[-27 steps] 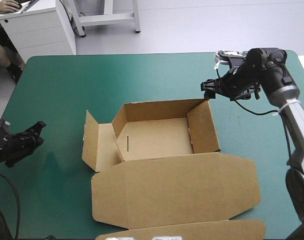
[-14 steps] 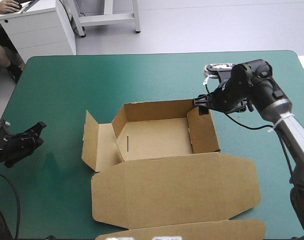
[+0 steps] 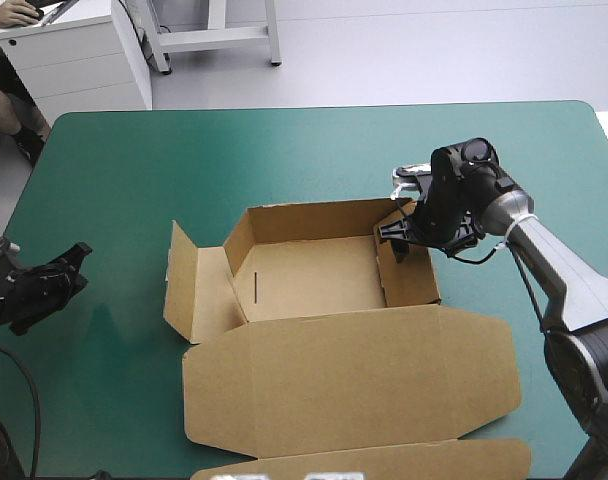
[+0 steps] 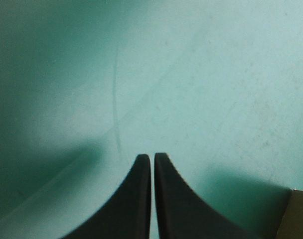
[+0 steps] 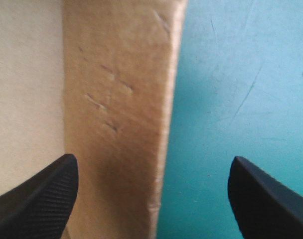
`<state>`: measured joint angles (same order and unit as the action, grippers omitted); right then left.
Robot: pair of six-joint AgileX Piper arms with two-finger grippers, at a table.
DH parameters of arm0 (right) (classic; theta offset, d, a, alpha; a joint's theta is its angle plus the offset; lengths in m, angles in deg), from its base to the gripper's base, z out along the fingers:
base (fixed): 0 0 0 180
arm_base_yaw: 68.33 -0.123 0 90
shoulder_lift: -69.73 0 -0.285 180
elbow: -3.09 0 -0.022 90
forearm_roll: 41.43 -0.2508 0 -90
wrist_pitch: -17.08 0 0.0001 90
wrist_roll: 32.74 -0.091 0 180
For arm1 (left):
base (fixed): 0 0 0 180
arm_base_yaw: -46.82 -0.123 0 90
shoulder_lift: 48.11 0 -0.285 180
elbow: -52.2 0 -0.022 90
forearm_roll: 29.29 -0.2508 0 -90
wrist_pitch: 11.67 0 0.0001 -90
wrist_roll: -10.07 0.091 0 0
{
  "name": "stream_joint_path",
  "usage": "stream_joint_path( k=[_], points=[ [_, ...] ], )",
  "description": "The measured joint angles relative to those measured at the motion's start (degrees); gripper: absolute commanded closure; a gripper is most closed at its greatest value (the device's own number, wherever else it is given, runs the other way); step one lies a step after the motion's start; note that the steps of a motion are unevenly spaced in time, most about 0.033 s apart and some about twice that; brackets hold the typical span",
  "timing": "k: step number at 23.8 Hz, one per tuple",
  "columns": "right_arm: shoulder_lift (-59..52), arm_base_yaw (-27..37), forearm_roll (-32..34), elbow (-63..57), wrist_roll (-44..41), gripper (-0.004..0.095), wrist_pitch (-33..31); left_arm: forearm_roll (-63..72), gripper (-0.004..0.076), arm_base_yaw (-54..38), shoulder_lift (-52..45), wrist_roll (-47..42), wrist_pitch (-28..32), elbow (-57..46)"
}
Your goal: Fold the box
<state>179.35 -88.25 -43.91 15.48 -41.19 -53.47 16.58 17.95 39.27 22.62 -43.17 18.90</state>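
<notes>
Brown board box [image 3: 314, 275]: an open tray at the middle of the teal-green counter [image 3: 284, 150], lid flat toward the near edge. Its right wall [image 5: 116, 99], long axis near-to-far, lies under the spread right pincer [image 5: 151, 169], the nearer arm. Left pincer [image 4: 152, 158] pressed together, well apart.

A: What's beyond the table [image 3: 284, 150]?
B: Pale grey floor [image 3: 434, 50], smooth, evenly lit. Shadows are soft.
A: Furniture?
B: White cabinet [image 3: 74, 55] just off the far-left corner, standing at an angle to the table edge. Beside it a pale metal frame [image 3: 216, 38]: two legs and a crossbar, probably a stand, its top is cut off.
A: And the table?
B: Teal-green cover, rounded far corners, thin dark rim.
</notes>
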Motion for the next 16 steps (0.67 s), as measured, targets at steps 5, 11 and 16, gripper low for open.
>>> stream_joint_path(
  k=[5,11,16],
  points=[
    [0.1,0.0,0.4,-3.3,0.0,0.0219,1.2,0.8,0.0718,0.0,0.0,0.0,0.0,0.0],
    [0.3,0.0,-0.5,-3.9,0.0,0.0278,2.6,0.8,0.0718,0.0,0.0,0.0,0.0,0.0],
    [2.2,0.0,-2.6,-4.0,0.8,0.0512,2.3,0.8,0.0718,0.0,0.0,0.0,-0.1,0.0]
  ],
)
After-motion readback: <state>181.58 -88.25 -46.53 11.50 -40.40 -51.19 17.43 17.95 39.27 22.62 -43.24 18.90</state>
